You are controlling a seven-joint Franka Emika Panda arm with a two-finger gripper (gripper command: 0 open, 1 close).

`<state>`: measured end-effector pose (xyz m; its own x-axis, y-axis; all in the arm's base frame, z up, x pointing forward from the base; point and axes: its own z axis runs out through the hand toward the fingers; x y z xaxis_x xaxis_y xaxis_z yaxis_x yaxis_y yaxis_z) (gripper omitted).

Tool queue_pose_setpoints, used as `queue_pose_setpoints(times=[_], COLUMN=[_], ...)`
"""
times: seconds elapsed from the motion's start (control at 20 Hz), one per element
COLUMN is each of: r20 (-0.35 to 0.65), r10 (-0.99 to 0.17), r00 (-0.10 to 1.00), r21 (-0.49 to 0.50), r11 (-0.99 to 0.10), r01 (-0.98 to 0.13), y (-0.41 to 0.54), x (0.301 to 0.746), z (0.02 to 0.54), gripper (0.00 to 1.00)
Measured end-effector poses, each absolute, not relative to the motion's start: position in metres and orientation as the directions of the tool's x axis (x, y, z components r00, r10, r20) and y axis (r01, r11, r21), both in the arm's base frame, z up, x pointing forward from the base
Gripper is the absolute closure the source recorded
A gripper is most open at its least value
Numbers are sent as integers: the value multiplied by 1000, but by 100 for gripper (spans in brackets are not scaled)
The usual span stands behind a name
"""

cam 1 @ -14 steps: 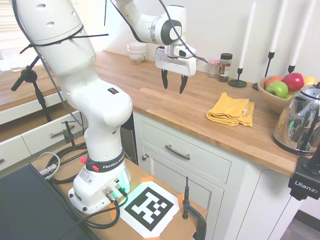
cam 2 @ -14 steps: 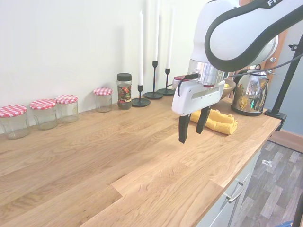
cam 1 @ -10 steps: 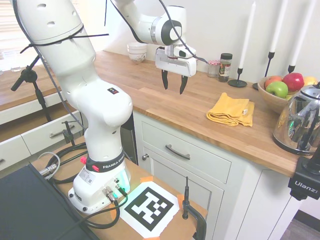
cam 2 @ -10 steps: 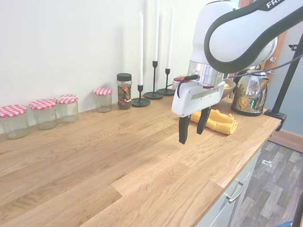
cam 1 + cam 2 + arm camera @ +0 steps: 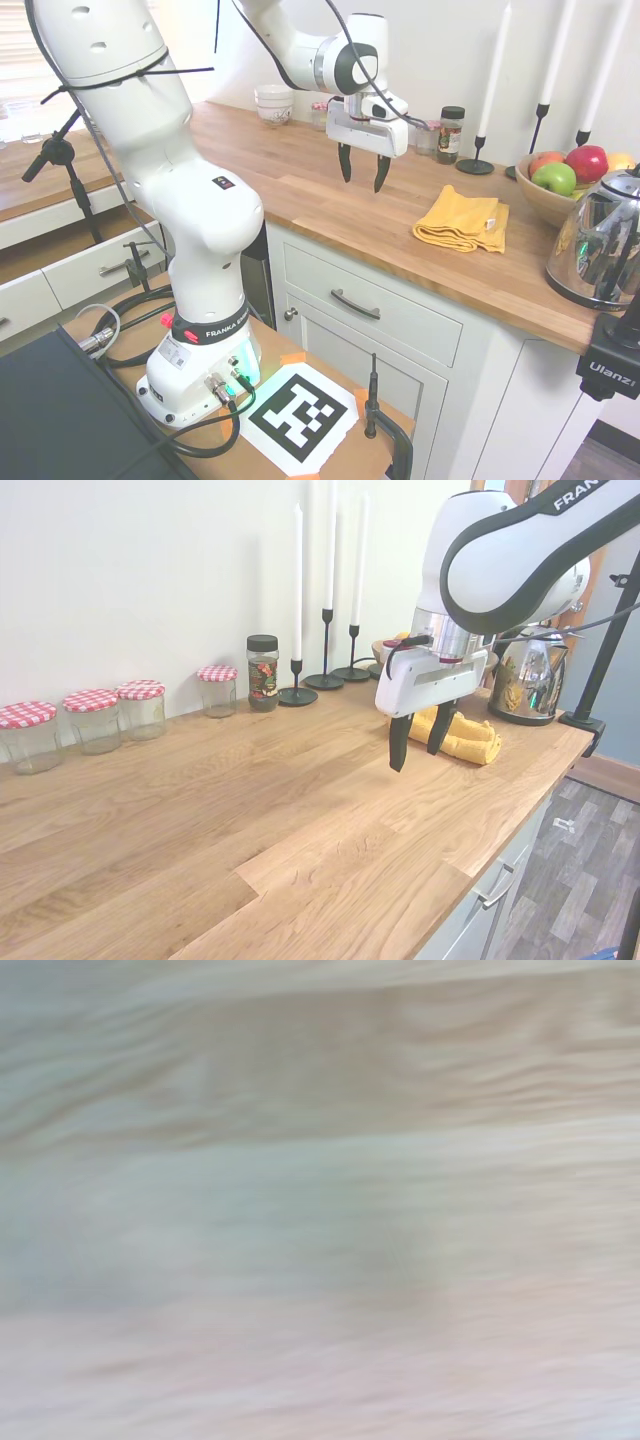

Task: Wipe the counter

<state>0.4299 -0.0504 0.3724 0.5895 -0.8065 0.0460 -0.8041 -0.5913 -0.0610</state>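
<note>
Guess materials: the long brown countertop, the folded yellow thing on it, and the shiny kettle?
Long brown plank countertop: looks like wood, butcher-block style, with narrow glued planks, visible grain and a low-sheen finish.
Folded yellow cloth: soft fabric, going by its limp folds and matte surface; the weave is too small to tell.
Shiny kettle: probably polished metal with a mirror-like reflective body, and dark, possibly plastic trim.

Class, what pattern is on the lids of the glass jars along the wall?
Red-and-white check on the jar lids; second exterior view.

Both exterior views overlook the counter (image 5: pixel 300 190) from opposite ends; the wrist view faces its planks closely.
</note>
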Motion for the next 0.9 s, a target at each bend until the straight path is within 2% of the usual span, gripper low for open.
queue_pose_setpoints(times=[0.35, 0.9], r20=[48, 98], r10=[-851, -884], r00=[524, 456], r21=[-75, -57], r11=[-526, -463], r01=[-847, -885], y=[-127, -196], x=[434, 430], z=[367, 361], gripper=[0, 0])
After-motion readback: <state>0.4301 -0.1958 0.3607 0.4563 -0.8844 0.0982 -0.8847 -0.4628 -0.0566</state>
